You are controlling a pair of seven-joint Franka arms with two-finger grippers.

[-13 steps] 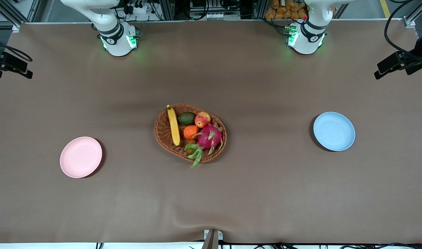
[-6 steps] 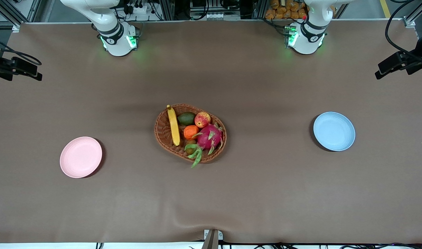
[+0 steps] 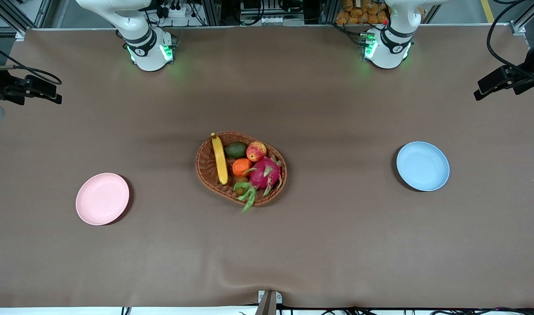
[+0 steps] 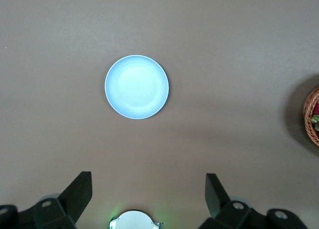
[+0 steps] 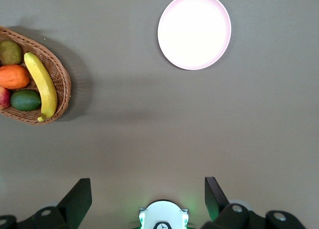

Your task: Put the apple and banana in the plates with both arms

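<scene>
You've got both grippers spread wide, empty: left gripper, right gripper. Apple and banana sit in the wicker basket, banana at apple's 9 o'clock.

Surface: matt brown sheet, smooth, with a slight wrinkle at the edge nearest the front camera. Plates: pink plate and blue plate, matt plastic look, faint concentric rings on the blue one; basket, brown woven wicker, rough weave. Fruit: banana smooth yellow skin; apple smooth, slight sheen; arms glossy white shells with black joints; each pincer matt black.
</scene>
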